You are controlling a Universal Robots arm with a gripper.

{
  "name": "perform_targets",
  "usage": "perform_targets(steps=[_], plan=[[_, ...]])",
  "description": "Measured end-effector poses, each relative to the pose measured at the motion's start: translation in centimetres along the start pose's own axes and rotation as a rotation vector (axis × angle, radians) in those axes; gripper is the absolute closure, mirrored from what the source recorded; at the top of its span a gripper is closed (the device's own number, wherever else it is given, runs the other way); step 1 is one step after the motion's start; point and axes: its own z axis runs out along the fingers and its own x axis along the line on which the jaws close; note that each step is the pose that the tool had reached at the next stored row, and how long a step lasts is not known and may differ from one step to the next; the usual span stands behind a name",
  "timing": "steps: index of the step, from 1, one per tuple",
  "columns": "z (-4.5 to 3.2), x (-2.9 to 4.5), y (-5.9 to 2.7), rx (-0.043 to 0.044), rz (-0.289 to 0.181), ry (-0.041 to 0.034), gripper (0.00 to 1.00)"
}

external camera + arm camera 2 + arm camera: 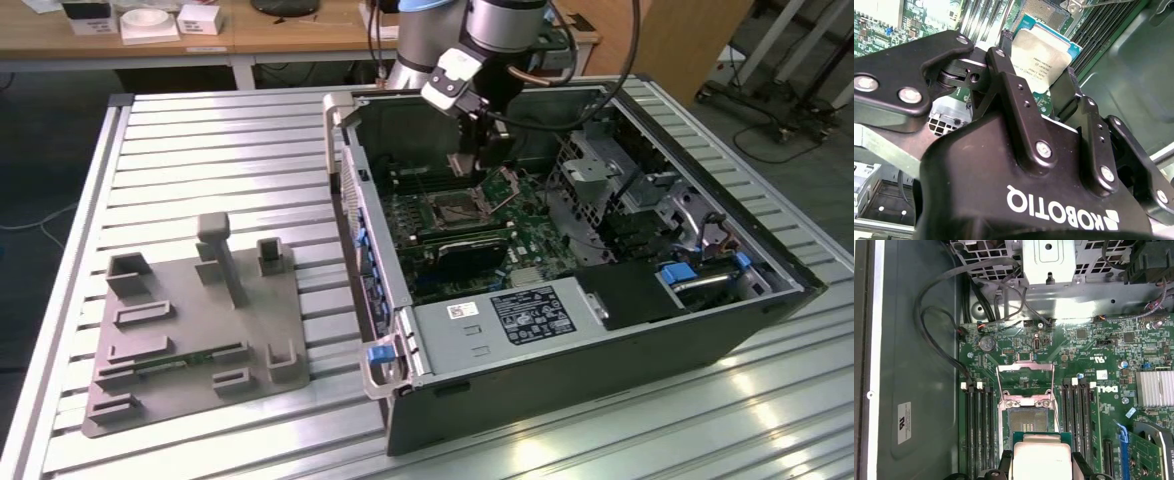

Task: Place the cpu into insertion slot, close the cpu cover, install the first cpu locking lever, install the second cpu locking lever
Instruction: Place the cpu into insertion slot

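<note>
A robot arm reaches down into an open computer case (574, 330) lying on its side toward the exterior view's right edge of a slatted metal tabletop (214, 140). The claw (469, 168) pinches the chip (1041, 460) by two opposite edges, silver face up and held roughly level.

The socket (1026, 421) sits near the middle of the green circuit board (1089, 345), between two banks of long memory slots (979, 430). The chip hovers over the socket's edge farthest from the hinge, overlapping that edge and not yet seated, as far as I can judge. The socket's dark centre lies beyond it, toward the hinge. The metal cover frame (1026, 368) is swung open past the hinge side, leaving the socket bare.

A grey parts holder (187, 330) rests near the tabletop's opposite edge, well apart. Office desks stand behind.
</note>
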Motion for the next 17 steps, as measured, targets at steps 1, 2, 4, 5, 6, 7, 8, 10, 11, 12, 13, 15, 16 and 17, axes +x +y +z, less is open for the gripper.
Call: perform_targets(steps=[1,2,4,5,6,7,8,10,11,12,13,15,16,17], plan=[[0.03,0.00,0.00,0.0001,0.000,-0.0001,0.46],[0.07,0.00,0.00,0.0001,0.000,-0.0001,0.46],[0.14,-0.01,0.00,0.0002,0.000,0.0000,0.46],[0.17,-0.01,0.00,0.0004,0.000,0.0000,0.46],[0.21,-0.01,0.00,0.0006,0.000,0.0000,0.46],[0.24,-0.01,-0.01,0.0007,0.000,0.0001,0.46],[0.27,-0.01,-0.01,0.0010,0.000,0.0000,0.46],[0.28,-0.01,-0.01,0.0045,0.000,-0.0002,0.46],[0.28,-0.01,-0.01,0.0080,0.000,-0.0003,0.46],[0.28,-0.01,-0.01,0.0081,0.000,-0.0003,0.46],[0.28,-0.01,-0.01,0.0084,0.000,-0.0003,0.46],[0.28,-0.01,-0.01,0.0091,0.000,-0.0003,0.46],[0.28,-0.01,-0.01,0.0108,0.000,-0.0004,0.46],[0.28,-0.01,-0.01,0.0126,0.000,-0.0005,0.46]])
